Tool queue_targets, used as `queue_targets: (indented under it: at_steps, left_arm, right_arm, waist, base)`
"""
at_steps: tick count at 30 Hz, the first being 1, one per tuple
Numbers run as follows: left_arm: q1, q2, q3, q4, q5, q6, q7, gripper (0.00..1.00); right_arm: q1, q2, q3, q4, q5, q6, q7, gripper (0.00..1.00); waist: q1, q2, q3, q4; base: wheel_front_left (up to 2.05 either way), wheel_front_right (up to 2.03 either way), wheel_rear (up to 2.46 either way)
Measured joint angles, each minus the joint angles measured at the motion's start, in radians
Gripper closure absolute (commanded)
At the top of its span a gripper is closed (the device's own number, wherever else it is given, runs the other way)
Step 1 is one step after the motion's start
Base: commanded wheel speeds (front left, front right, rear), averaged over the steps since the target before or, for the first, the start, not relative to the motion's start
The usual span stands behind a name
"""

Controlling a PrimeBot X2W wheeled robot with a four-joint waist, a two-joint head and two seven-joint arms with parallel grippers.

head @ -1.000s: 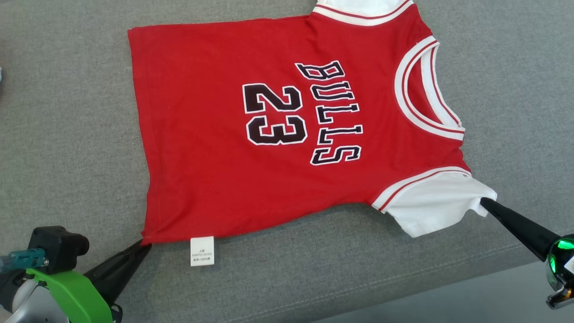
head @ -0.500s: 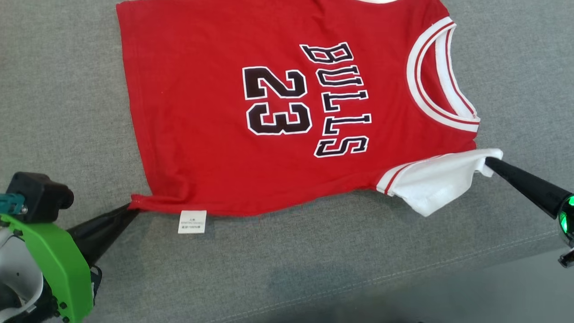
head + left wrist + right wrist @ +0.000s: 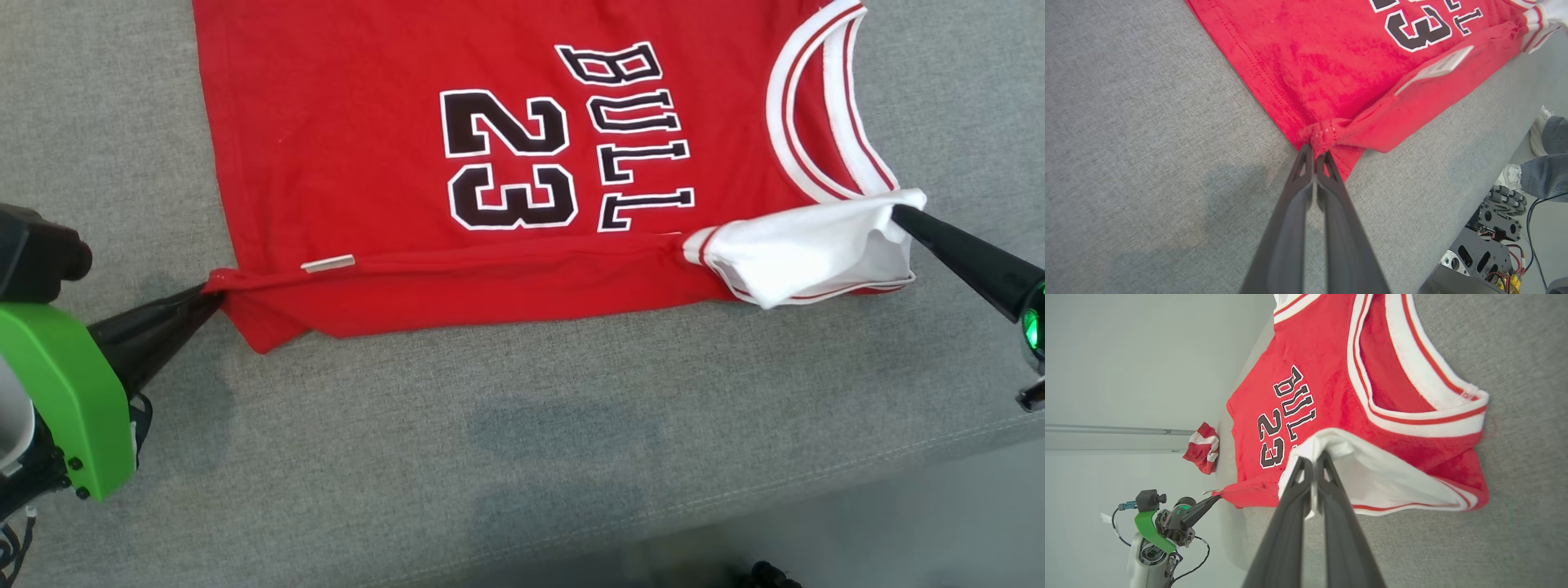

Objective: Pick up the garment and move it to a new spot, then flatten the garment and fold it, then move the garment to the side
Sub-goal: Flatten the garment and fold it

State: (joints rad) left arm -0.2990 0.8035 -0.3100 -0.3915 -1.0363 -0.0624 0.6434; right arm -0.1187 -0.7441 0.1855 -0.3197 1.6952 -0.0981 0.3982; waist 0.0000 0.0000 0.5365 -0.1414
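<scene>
so the red jersey (image 3: 367, 163) is lying print-up on the grey fabric surface (image 3: 571, 425), hem to the left, collar to the right, with its far part running off the top of the head view

left claw (image 3: 214, 296) is pinched tight on the near hem corner, cloth bunched into a little knot right at the tips. right claw (image 3: 898, 214) is clamped on the edge of the near white sleeve (image 3: 808, 253). between the two, the near side edge is rolled over onto the body as one long red fold that covers the near end of the lettering, with the care label (image 3: 327, 263) poking out of it near the left end

room-wise: a broad band of bare grey fabric on the near side, right down to the seam (image 3: 816, 477) along the front edge, then pale floor (image 3: 963, 523). free strips left and right of the jersey too

other stuff: a second red and white bundle (image 3: 1202, 447) sits past the hem end, off to the left, well apart. down off the near edge are the robot's base (image 3: 1486, 245) with its wires, plus someone's shoe (image 3: 1541, 130) and trouser leg (image 3: 1543, 175)
</scene>
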Motion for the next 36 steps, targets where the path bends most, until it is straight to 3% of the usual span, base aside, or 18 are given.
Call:
queue_targets:
  at_steps: [35, 36]
  left_arm:
    - [-0.19, -0.06, -0.095, 0.182, -0.005, 0.001, 0.142, 1.0]
    - [-0.191, -0.059, -0.099, 0.19, -0.003, 0.001, 0.148, 0.91]
  right_arm:
    - [-0.212, 0.122, 0.113, 0.196, -0.106, -0.009, -0.019, 1.0]
    - [-0.216, 0.124, 0.118, 0.201, -0.111, -0.009, -0.019, 1.0]
  waist:
    - [0.0, 0.0, 0.033, -0.026]
    - [0.0, 0.0, 0.032, -0.027]
  base:
    - [0.0, 0.0, 0.0]
    - [0.0, 0.0, 0.0]
